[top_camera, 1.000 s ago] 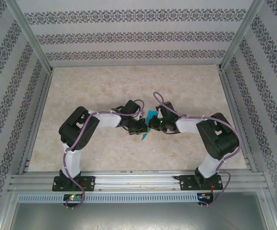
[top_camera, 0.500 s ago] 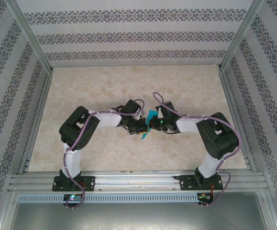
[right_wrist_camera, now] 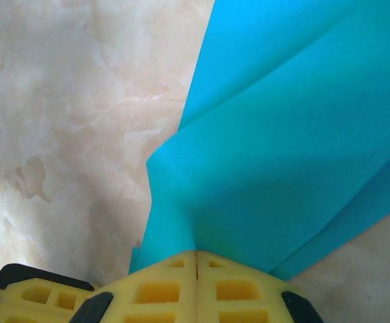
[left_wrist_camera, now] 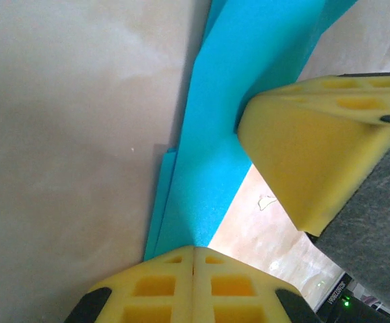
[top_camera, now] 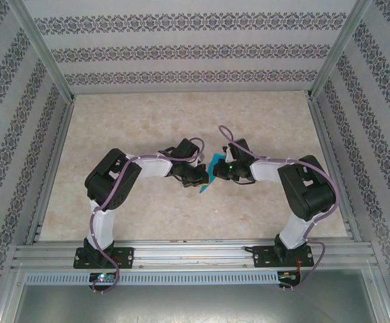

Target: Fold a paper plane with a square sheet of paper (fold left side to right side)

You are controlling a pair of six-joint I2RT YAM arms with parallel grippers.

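Creased turquoise paper plane (top_camera: 211,173), pinched mid-table

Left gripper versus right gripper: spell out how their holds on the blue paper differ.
The left gripper reaches in from the left and pinches the paper where it looks like a narrow layered strip. The right gripper comes from the right and faces a broad creased surface. Both are shut on it.

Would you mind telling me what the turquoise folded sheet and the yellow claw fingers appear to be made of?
The turquoise folded sheet looks like thin matte paper: it holds sharp creases. The yellow claw fingers seem matte moulded plastic or rubber, given hollow cells.
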